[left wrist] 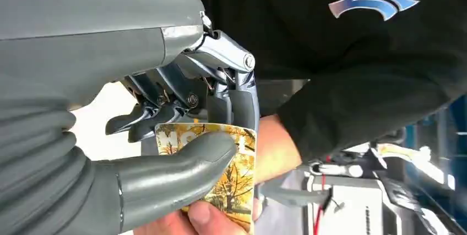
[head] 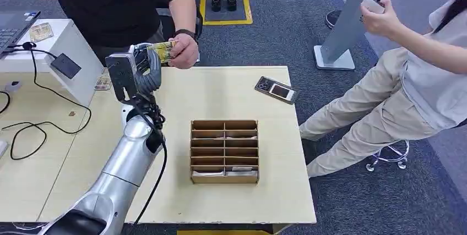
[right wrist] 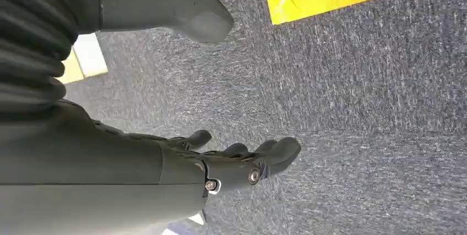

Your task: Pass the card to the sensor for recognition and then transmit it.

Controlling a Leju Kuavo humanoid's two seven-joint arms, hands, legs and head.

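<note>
Table (head: 264, 202) carried a cardboard organizer (head: 224, 151) at its middle and a phone (head: 277, 90) beyond that box toward the far right corner. Left hand (head: 135, 72) was raised over the table's far edge, pinching the card (head: 163, 51) between thumb and fingers; a person's hand (head: 184, 52) also held the card. Right hand (right wrist: 237, 160) hung over carpet, fingers spread, holding nothing.

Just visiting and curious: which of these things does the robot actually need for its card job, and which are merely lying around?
Part of the job:
- yellow tree-printed card, held by the robot's left hand and a person's hand
- dark square sensor pad on the white stand

Lying about:
- brown cardboard divider box
- dark phone-like device
- laptop
- black cables
- right hand, hanging open above the carpet
</note>
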